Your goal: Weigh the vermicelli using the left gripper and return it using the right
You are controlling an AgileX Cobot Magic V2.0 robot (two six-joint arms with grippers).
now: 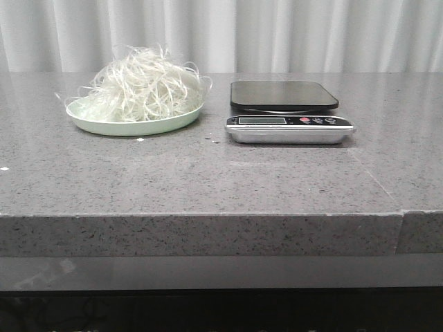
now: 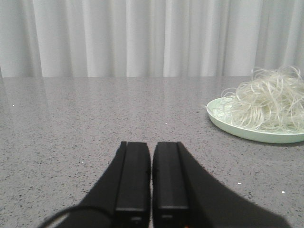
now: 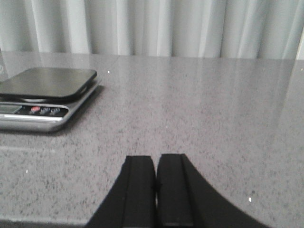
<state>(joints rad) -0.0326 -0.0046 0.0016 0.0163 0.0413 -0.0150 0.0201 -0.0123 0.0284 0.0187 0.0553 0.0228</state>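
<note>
The grey worktop (image 1: 208, 180) carries, toward its far edge, a scale (image 1: 287, 111) with a bare platform and a green plate (image 1: 124, 124) heaped with vermicelli (image 1: 145, 86). This fits either before weighing or after the return. The left hand (image 2: 151, 161) and the right hand (image 3: 156, 173) are both pressed together, holding nothing.

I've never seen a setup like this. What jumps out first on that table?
The pale tangle of vermicelli heaped on a light green plate at the table's left stands out first. Right beside it, apart from the plate, sits a kitchen scale with a bare dark platform. Each wrist camera shows a black pincer, left pincer and right pincer, both shut and holding nothing.
</note>
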